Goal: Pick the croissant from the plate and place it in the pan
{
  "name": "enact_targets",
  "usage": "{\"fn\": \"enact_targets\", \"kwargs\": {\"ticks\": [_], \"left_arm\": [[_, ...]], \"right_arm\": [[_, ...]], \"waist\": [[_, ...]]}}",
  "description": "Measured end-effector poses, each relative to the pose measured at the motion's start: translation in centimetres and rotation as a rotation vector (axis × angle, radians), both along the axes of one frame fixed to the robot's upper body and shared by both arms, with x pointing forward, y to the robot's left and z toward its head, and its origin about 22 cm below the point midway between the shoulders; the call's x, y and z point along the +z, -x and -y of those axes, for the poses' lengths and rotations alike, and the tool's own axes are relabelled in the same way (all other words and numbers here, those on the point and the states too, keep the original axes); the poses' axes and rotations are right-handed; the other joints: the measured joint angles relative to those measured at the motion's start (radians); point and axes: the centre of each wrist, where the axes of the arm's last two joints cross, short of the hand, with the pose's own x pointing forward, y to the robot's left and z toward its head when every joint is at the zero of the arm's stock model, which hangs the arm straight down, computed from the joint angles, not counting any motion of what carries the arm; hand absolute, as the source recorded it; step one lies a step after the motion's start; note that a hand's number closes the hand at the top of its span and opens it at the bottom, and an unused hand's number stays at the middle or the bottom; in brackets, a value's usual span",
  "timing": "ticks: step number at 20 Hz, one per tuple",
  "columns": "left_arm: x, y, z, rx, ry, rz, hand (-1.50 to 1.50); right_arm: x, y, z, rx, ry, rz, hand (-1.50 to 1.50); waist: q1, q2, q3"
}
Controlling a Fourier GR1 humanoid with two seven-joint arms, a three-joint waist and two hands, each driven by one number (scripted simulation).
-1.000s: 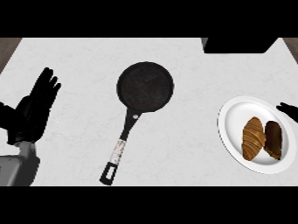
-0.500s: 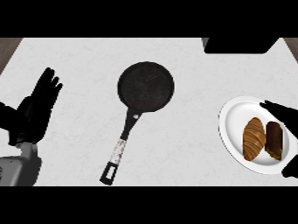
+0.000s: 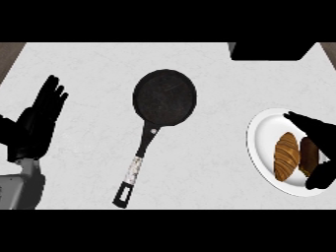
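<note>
right hand hovers spread over the dark pastry beside the croissant on its plate (left hand rests open), poised to grasp.

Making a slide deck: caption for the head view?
Right hand over the plate beside the croissant; pan mid-counter; left hand rests open.

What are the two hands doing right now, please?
Left hand: open, resting at the view's left, holding nothing.
Right hand: open, over the plate, beside the croissant, holding nothing.
</note>
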Motion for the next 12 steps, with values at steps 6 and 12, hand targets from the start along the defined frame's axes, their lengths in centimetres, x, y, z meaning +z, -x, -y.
{"fn": "enact_targets", "kwargs": {"ticks": [6,12], "left_arm": [[0.5,0.1,-0.1,-0.006,0.002,-0.005,0.00],[0.6,0.4,0.8,-0.006,0.001,-0.006,0.00]], "right_arm": [[-2.1,-0.6,0.1,0.005,0.001,-0.018,-1.50],[-3.9,-1.0,0.3,0.004,-0.023,-0.014,-1.50]], "waist": [[-0.001,0.000,0.000],[-0.001,0.000,0.000]]}}
